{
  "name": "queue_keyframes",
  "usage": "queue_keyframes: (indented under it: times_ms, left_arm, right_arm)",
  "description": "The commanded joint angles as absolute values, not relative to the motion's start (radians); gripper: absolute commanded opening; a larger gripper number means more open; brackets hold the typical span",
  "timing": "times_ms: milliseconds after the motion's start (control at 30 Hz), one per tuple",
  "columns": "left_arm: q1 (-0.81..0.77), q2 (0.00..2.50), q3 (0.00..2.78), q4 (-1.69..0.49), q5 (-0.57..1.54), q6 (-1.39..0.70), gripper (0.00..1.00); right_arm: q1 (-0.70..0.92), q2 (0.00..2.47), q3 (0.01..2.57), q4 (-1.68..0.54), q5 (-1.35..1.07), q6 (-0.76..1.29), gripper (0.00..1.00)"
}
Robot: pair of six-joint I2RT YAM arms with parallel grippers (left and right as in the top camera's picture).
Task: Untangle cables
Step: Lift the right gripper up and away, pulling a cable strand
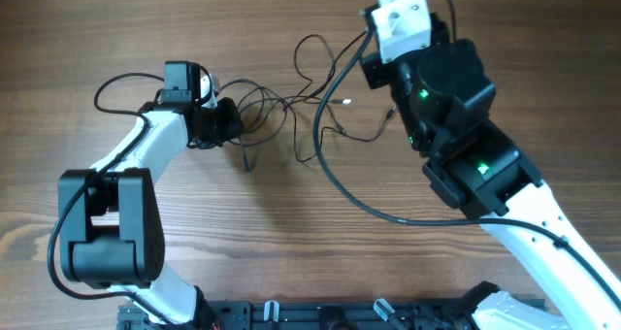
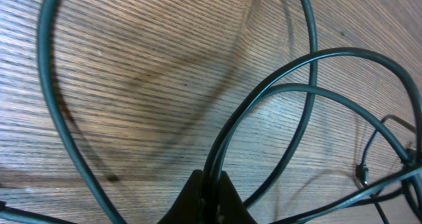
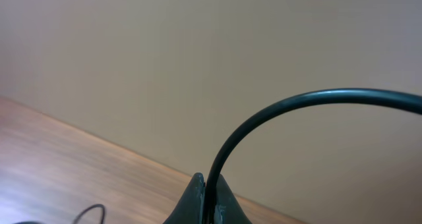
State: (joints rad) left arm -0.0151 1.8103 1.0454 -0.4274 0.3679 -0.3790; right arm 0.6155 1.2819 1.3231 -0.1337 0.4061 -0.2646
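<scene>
While your left gripper (image 2: pixel 208 199) is pinching two strands at the bottom centre of its wrist view, jaws pressed together on them, the thin black flexible cords (image 1: pixel 291 112) are looping away from it toward the right of that frame, over the light striped wooden table (image 1: pixel 291 243). From overhead, the tangle is lying in the upper middle of the picture, just right of the left gripper and between the two arms, its long axis running left to right. Farther off, your right gripper (image 3: pixel 208 199) is sitting at the upper right of the overhead frame, fingers closed on a single cord that is arching up and rightward against the plain beige wall (image 3: pixel 198 66). By my reading, you are working nearer the tangle with the left arm, so the coming move is turning on drawing the two grips apart along that left-right line.
</scene>
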Motion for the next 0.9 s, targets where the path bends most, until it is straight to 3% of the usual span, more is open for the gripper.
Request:
queue_keyframes:
  times_ms: [0,267,867]
  left_arm:
    - [-0.015,1.826,1.047,-0.438,0.3,-0.374,0.04]
    - [-0.015,1.826,1.047,-0.497,0.105,-0.427,0.04]
    - [-0.015,1.827,1.047,-0.507,-0.002,-0.427,0.04]
  right_arm:
    - [0.566,1.266,1.351,-0.123,0.532,-0.314,0.04]
    - [0.399,1.266,1.351,-0.123,0.75,-0.315,0.04]
    - [-0.11,1.34,1.35,-0.12,0.749,-0.417,0.04]
